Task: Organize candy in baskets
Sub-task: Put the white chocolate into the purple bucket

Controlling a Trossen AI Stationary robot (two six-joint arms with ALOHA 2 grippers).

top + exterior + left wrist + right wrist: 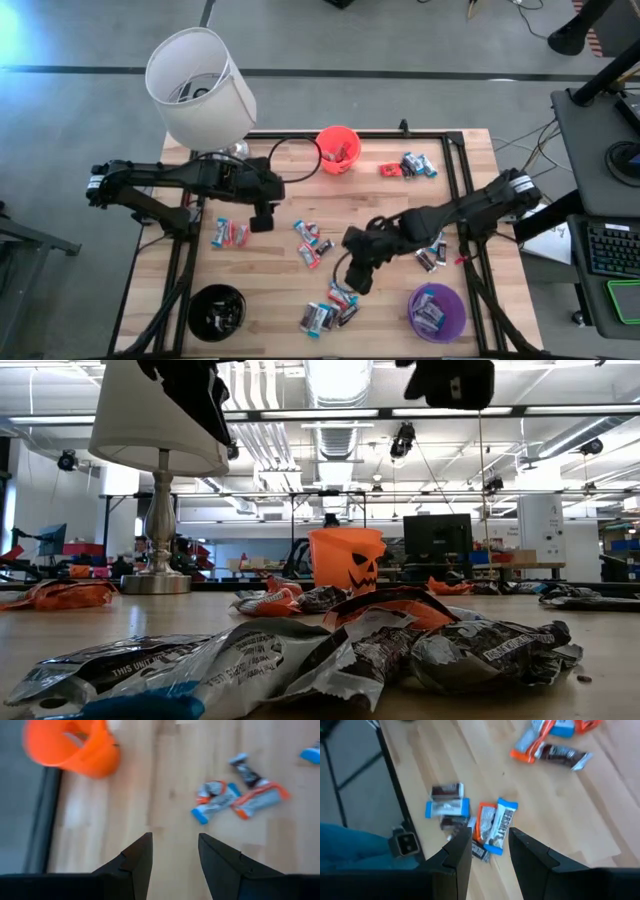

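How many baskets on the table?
3: orange basket at the far edge near the middle, black basket at the near left corner, purple basket near the near right corner. None seem hidden.

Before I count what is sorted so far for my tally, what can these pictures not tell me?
- Black basket, high view: its dark inside swallows the contents, so no count.
- Purple basket, high view: wrappers show, too small to count.
- Orange basket, low view: its wall hides what is inside.
- Candy pile near the table's front edge, high view: overlapping wrappers, the number is unclear.
- Right gripper, right wrist view: its fingers cover part of the candies beneath.
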